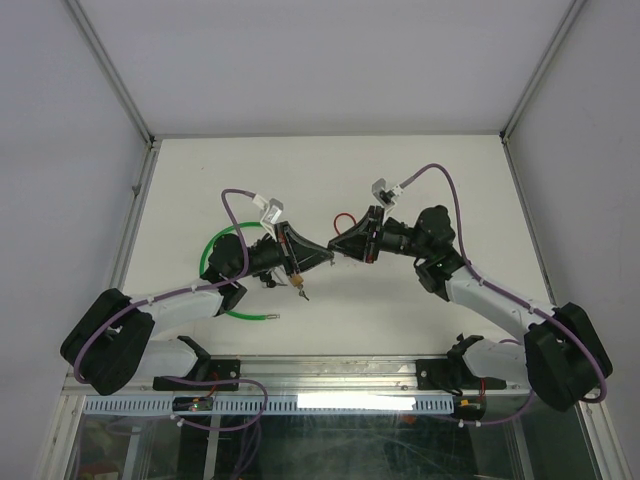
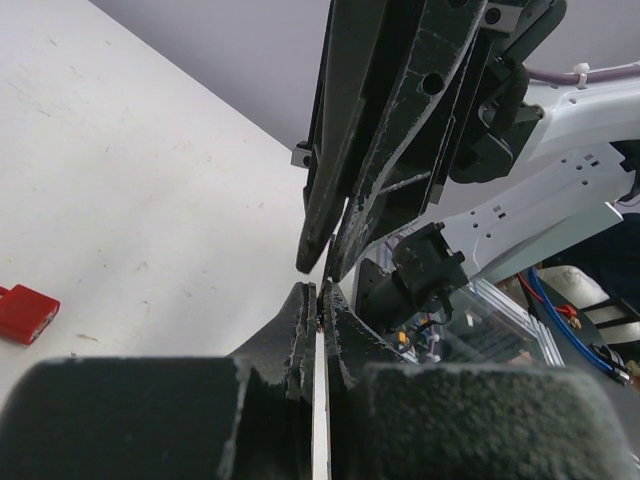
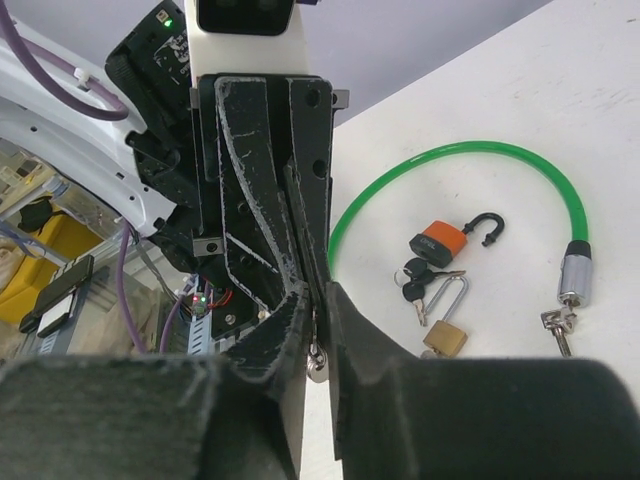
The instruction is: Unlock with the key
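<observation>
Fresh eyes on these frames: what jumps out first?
The left pincer and right pincer meet tip to tip above mid-table. Both are all but shut, with a small metal piece between the right one's fingers. On the table by the left arm, a green cable arcs past an orange padlock with its shackle open, keys and a brass padlock.

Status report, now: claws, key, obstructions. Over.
Left claw and right claw shut, tip to tip. Thin metal piece, likely the key, pinched between them. Orange padlock and brass padlock lie on table, untouched. Green cable beside them.
</observation>
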You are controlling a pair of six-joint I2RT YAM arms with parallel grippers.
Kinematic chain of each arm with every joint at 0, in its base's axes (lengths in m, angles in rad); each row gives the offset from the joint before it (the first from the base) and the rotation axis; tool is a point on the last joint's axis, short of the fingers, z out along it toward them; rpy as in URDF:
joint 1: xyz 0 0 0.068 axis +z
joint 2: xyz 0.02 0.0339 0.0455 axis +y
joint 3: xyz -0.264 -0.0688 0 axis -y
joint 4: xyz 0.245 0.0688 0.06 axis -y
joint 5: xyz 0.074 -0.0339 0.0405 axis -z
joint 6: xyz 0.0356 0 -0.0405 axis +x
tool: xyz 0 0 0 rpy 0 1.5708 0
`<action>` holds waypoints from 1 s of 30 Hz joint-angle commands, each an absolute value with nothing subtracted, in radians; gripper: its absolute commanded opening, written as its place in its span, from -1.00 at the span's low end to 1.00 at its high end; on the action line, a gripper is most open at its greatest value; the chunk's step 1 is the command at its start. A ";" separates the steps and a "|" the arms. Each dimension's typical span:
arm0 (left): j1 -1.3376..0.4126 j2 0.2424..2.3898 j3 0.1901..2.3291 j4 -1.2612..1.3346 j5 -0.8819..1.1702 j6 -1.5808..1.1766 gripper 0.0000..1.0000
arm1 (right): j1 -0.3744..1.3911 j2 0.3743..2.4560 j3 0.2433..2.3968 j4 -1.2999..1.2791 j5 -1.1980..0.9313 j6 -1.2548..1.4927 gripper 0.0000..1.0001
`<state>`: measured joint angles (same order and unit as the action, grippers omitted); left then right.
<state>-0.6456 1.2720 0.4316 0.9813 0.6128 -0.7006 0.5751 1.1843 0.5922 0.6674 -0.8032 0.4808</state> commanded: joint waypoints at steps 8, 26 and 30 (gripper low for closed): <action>-0.633 1.206 0.374 0.900 0.512 -0.652 -1.00 | 0.581 1.107 0.741 0.222 -0.550 0.326 0.31; -0.607 1.162 0.373 0.620 0.350 -0.575 -1.00 | 0.554 1.127 0.863 -0.147 -0.112 0.203 0.98; -0.607 1.153 0.373 0.595 0.335 -0.560 -1.00 | 0.554 1.290 0.989 -0.280 -0.127 0.253 0.98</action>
